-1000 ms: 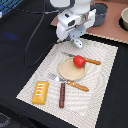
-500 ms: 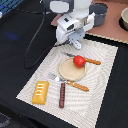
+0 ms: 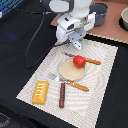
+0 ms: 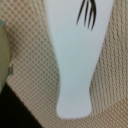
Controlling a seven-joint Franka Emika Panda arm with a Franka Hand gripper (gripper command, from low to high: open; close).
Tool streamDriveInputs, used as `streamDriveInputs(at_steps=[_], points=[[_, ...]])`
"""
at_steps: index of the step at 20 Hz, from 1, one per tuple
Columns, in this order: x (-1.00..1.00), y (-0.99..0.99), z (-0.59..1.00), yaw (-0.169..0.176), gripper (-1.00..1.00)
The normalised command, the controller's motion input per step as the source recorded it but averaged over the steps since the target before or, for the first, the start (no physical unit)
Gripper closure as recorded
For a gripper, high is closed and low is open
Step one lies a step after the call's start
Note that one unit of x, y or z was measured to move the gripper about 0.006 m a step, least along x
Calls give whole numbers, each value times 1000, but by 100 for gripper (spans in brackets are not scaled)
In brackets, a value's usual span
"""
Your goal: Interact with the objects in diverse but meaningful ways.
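Observation:
A red tomato sits on a round wooden plate in the middle of the woven mat. The orange-yellow ridged block lies at the mat's near corner on the exterior view's left. The dark brown sausage stick lies beside it. My gripper hangs above the mat's far edge, just behind the plate and apart from the tomato. How its jaws stand is not clear. In the wrist view a blurred white elongated shape with dark prong marks lies over the mat. Something white-and-blue shows at the exterior view's top-left corner.
An orange-handled knife rests across the plate's far side, and an orange-handled fork along its near side. A grey pot and another bowl stand on the brown board behind. Dark tabletop surrounds the mat.
The arm has shifted only slightly above the mat's far edge. The tomato, block, sausage stick and cutlery have stayed where they were.

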Motion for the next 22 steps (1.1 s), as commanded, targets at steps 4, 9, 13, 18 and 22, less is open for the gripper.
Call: streamDriveInputs(at_steps=[4,9,13,18,22], points=[[-182,1,1000,0,-100],[-122,-52,935,0,-100],[-19,-158,654,0,-100],[108,-270,326,0,-100],[36,-166,86,5,-100]])
